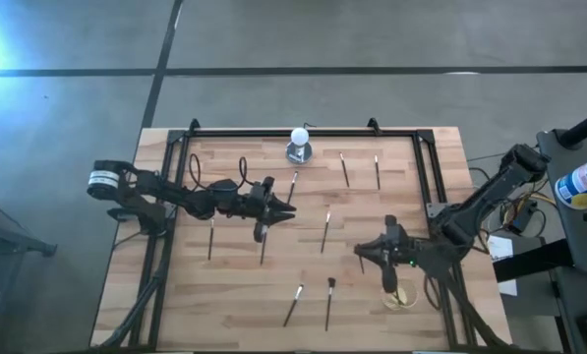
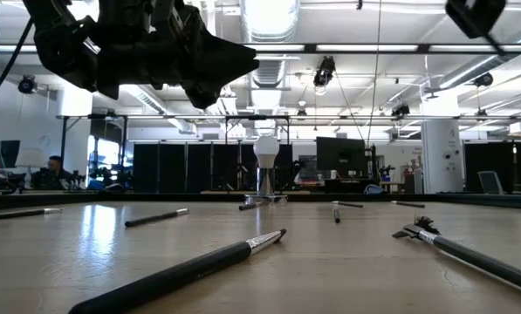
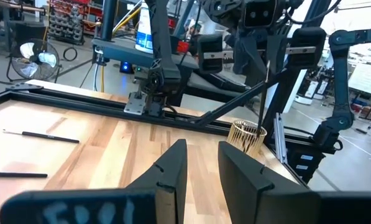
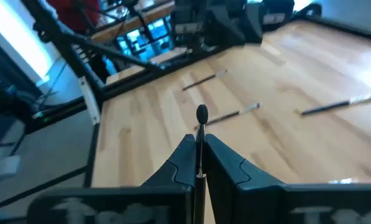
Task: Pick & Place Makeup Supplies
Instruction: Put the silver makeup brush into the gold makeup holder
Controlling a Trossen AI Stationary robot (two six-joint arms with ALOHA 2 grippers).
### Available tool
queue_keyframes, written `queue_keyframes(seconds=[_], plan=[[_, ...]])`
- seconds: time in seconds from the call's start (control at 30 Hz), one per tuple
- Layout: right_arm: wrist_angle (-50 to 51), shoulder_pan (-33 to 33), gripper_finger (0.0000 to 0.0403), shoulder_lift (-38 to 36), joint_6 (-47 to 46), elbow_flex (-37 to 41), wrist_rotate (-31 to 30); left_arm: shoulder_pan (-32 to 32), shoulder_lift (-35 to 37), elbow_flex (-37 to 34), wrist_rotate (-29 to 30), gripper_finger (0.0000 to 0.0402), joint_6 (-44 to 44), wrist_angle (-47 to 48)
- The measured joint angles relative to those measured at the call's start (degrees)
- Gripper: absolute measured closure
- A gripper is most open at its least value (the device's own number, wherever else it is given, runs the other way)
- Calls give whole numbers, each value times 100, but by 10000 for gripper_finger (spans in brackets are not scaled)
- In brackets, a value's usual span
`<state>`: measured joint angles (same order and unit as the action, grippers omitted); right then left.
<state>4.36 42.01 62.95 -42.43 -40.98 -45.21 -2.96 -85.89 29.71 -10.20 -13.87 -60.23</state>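
Overhead, right gripper (image 4: pixel 199 163) nearly level, pinching brush (image 4: pixel 201 121).

Black brushes (image 1: pixel 326 232), light wood-grain table (image 1: pixel 234 295), white ball (image 1: pixel 299 137), pale slatted cup (image 3: pixel 247 135).

Lower handle of brush (image 4: pixel 201 143) hidden between right hand (image 4: pixel 201 163) fingers, foreground brush (image 2: pixel 181 272) cut off by low view's edge

The light wooden plank table (image 1: pixel 244 295) with a black metal frame carries thin dark makeup brushes (image 1: pixel 328 303) scattered flat on it. A white ball on a round grey base (image 1: pixel 299 144) stands at 12 o'clock. A small golden wire cup (image 1: pixel 401 298) stands at 4 o'clock.
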Motion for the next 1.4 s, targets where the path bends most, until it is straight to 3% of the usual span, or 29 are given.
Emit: queue_keyframes(seconds=[0.5,0.77,1.07,1.4], plan=[[2369,1220,390,86,-1618,-1068,35,0,2,-2,0,319,-2,-2],[4563,1752,390,93,-3334,-1468,641,0,0,-2,0,319,-2,-2],[4016,1775,390,271,-3725,-651,712,0,2,-2,0,319,-2,7],[3838,1773,390,660,-3716,-530,664,0,0,-7,0,319,-2,151]])
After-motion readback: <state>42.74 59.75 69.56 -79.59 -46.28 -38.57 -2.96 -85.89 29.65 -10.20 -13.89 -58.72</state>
